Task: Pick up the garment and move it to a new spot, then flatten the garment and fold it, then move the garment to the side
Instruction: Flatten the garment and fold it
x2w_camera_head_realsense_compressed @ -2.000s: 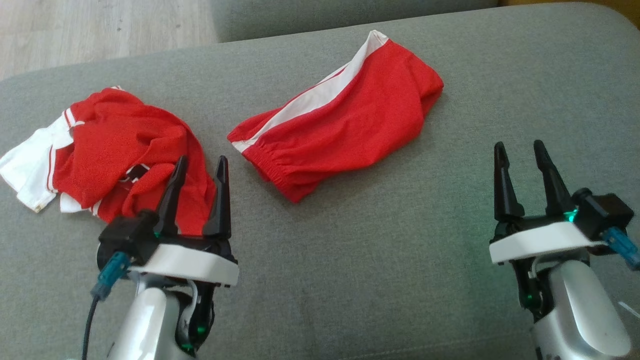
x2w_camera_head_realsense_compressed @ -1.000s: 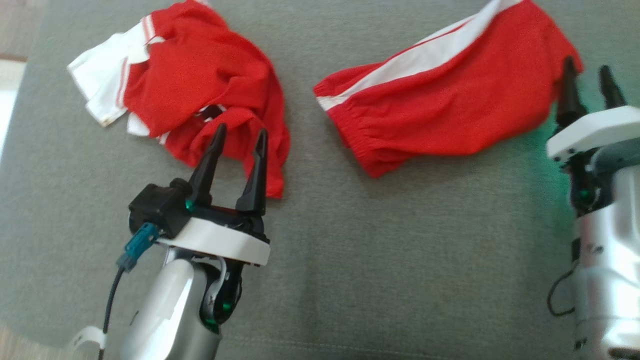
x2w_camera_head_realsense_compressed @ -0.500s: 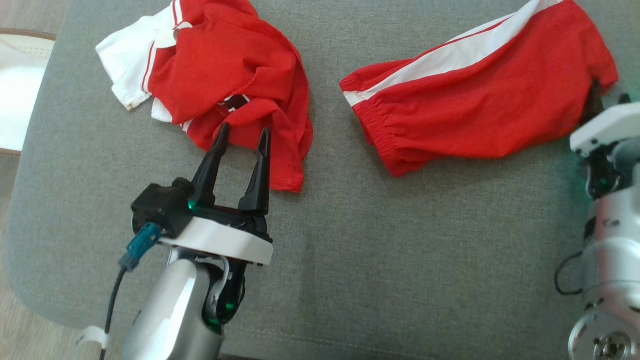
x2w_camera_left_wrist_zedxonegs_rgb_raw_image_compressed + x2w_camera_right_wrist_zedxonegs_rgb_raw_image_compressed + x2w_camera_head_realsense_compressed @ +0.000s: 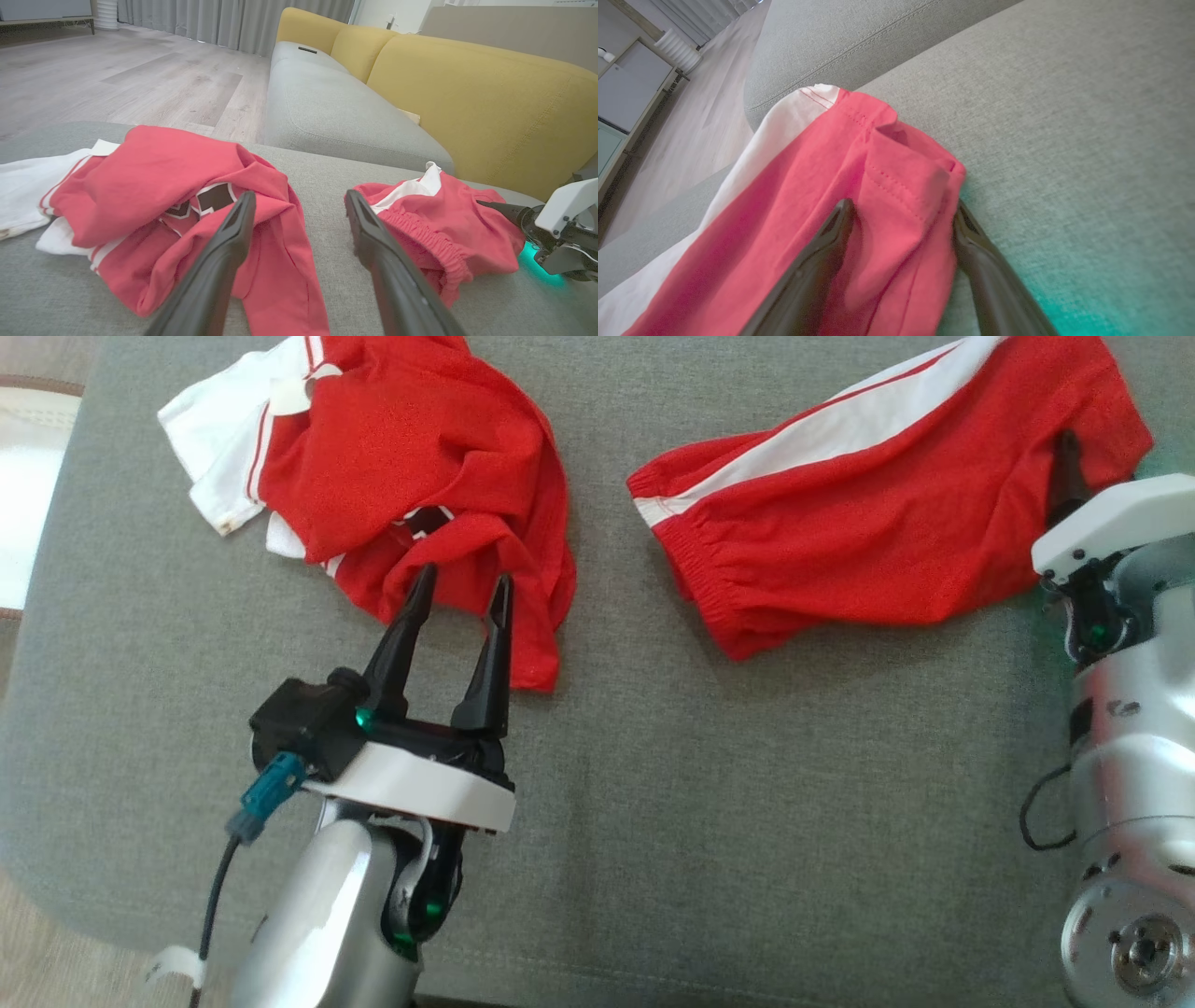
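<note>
Here the red shorts, with a white stripe running down one side, lie on the grey upholstered seat, toward its far right in the head view, the gathered elastic waistband turned toward the middle of the seat and the leg hem toward the right arm. The right fingers are down at that hem end; in the right wrist view these fingers stand apart, one on either side of a raised, stitched fold of the red cloth, which sits in the gap between them. They are parted, not pinched together, and whether they press the fabric cannot be told. A green glow from the wrist falls on the grey upholstery beside them. The left fingers are spread wide and hold nothing; their tips hang over the near edge of a crumpled red-and-white jersey, which lies to the left of the shorts, apart from them with a strip of bare seat between. In the left wrist view the jersey shows a dark-and-white emblem among its folds, the shorts lie to its right, and beyond the seat stand a sofa with yellow back cushions and a pale wood floor.
</note>
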Robot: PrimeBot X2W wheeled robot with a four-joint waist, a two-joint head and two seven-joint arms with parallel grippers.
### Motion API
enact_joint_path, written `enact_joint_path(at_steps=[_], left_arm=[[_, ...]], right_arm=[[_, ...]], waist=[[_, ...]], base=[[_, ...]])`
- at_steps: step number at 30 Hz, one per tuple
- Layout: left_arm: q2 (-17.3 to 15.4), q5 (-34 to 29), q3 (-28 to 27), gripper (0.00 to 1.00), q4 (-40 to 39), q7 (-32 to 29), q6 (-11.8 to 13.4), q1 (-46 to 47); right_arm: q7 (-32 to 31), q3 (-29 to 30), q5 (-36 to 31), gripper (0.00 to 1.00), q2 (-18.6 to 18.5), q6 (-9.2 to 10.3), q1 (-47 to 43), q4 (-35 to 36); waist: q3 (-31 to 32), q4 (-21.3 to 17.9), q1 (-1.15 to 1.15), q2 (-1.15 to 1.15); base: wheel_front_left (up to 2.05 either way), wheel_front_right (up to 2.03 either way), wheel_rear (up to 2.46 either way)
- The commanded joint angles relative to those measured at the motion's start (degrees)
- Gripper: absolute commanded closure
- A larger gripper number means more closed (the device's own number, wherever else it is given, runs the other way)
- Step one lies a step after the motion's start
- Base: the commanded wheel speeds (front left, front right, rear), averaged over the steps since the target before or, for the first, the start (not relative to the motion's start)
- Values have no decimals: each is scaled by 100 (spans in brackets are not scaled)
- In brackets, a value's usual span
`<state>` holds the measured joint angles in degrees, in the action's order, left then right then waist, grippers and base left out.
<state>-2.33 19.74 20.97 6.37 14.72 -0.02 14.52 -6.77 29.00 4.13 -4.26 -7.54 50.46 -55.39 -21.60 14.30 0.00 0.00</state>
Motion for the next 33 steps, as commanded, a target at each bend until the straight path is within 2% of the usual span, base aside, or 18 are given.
enact_joint_path(at_steps=[1, 2, 3, 4, 9, 19, 27, 33], left_arm=[[-54, -39, -213, 0, -180, 28, -18, 161], [-54, -53, -225, 0, -174, 28, -23, 161], [-54, -68, -235, 0, -164, 28, -30, 160], [-54, -97, -259, 0, -137, 28, -42, 146], [-54, -140, -297, 0, -90, 28, -62, 101], [-54, -95, -282, 0, -75, 28, -55, 28], [-54, -105, -311, 0, -91, 28, -57, -118], [-54, -106, -334, 0, -108, 28, -47, -178]], right_arm=[[-2, -150, 41, 0, 136, 5, 105, -32], [26, -146, 43, 0, 136, 5, 127, -101], [62, -148, 40, 54, 136, 5, 144, -170], [258, -170, 45, 100, 136, 5, 185, -326], [632, -234, 71, 100, 61, 5, 175, -498], [1015, -223, 159, 100, -497, 5, -71, -580], [1197, 428, 422, 100, -793, 5, -622, -243], [1142, 812, 468, 100, -613, 5, -1027, 184]], waist=[[-3, -15, 0, 0], [-3, -26, 0, 0], [4, -36, 0, 0], [47, -72, 0, 0], [179, -166, 0, 0], [456, -368, 0, 0], [697, -671, 0, 0], [773, -821, 0, 0]], base=[[0, 0, 0], [0, 0, 0], [0, 0, 0], [0, 0, 0], [0, 0, 0], [0, 0, 0], [0, 0, 0], [0, 0, 0]])
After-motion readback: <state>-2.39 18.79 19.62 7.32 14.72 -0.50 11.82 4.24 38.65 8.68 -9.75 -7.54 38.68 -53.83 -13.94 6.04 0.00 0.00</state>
